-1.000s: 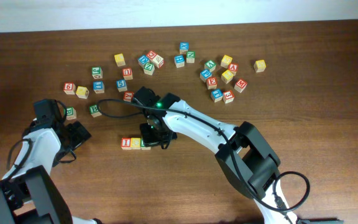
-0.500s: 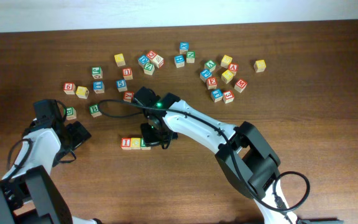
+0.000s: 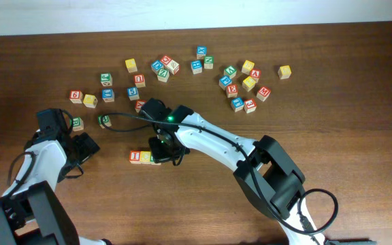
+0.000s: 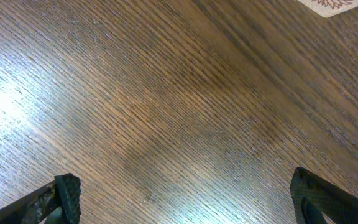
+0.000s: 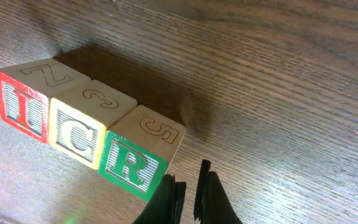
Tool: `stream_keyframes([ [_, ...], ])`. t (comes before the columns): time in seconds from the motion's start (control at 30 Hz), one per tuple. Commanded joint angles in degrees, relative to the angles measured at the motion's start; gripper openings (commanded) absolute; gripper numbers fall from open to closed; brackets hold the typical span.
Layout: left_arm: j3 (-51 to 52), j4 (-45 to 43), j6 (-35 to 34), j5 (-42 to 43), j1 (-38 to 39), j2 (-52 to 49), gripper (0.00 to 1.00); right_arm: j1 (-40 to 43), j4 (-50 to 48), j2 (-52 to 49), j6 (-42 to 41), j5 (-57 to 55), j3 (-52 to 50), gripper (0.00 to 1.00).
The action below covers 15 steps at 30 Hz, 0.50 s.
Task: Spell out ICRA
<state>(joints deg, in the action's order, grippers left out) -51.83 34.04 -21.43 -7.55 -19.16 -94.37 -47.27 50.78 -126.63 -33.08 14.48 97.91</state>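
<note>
Clearly, touching cubes (image 5: 95,96) read I (image 5: 22,112), C (image 5: 75,140), R (image 5: 129,165)

Wooden cubes (image 5: 82,127), glossy grained table (image 4: 166,93)

table (image 3: 359,136): brown wood | loose cubes (image 3: 197,66): scattered on far half | yellow cube (image 3: 284,71): rightmost, alone

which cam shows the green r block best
The right wrist view: the green R block sits close up, letter readable, last in the row after the C block and I block. Overhead, it is mostly hidden under the right hand. The left wrist view shows just bare table and a block's corner.
</note>
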Motion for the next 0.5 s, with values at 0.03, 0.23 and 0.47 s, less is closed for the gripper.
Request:
stream_keyframes([
  [0.03,0.37,0.04,-0.17,-0.39,-0.24,0.59,0.99,-0.33,0.46,-0.42,-0.44,-2.73,-0.26,0.04],
  [0.23,0.37,0.04,-0.17,-0.39,-0.24,0.59,0.99,0.83,2.78,-0.42,-0.42,-4.87,-0.26,0.05],
  [0.47,0.37,0.04,-0.17,-0.39,-0.24,0.59,0.99,2.8,4.52,-0.42,-0.39,-6.71,-0.26,0.05],
])
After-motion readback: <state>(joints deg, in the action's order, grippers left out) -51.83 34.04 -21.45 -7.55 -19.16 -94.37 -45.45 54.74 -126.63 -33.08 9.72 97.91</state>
